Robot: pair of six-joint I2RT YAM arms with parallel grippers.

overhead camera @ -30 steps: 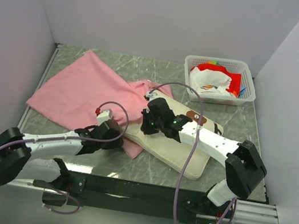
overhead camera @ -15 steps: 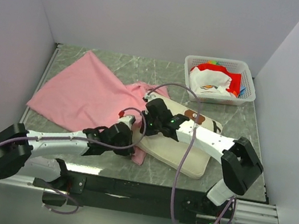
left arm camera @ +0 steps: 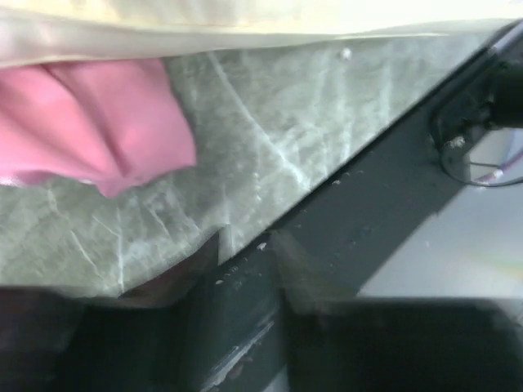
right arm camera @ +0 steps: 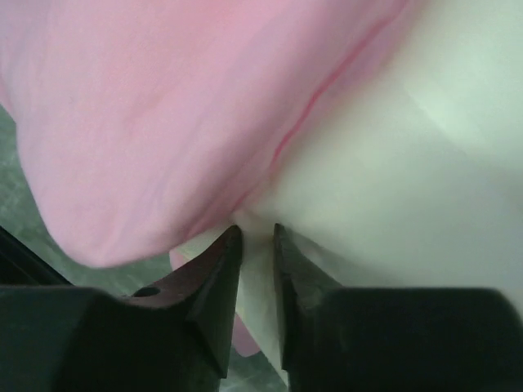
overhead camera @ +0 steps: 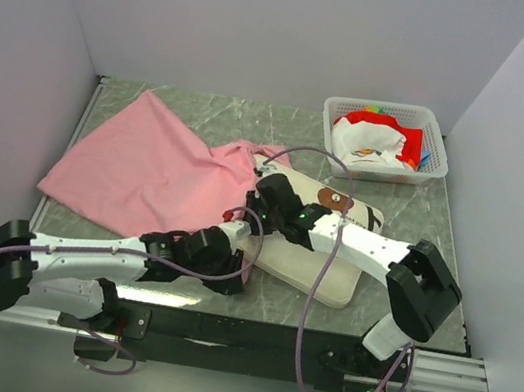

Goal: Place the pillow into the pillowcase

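The cream pillow (overhead camera: 318, 252) with its bear face (overhead camera: 337, 201) lies right of centre. The pink pillowcase (overhead camera: 145, 170) is spread out to its left, and its near edge overlaps the pillow's left end. My right gripper (overhead camera: 256, 217) is slightly open at the pillow's left edge; in the right wrist view its jaws (right arm camera: 255, 233) stand slightly apart over cream pillow (right arm camera: 409, 163) fabric just under the pink pillowcase (right arm camera: 147, 122). My left gripper (overhead camera: 239, 271) is low by the pillow's front edge. In the blurred left wrist view its jaws (left arm camera: 245, 241) stand slightly apart and empty, with a pillowcase (left arm camera: 90, 114) corner and the pillow (left arm camera: 245, 20) edge beyond.
A white basket (overhead camera: 333, 127) with red and white clothes stands at the back right. The black rail (overhead camera: 267, 337) runs along the table's front edge, close in front of my left gripper. White walls enclose the left, back and right sides.
My left gripper has moved right along the front edge to the pillow's near left corner. The pink corner that lay near the front has drawn back towards the pillow. The right gripper has opened slightly at the pillow.
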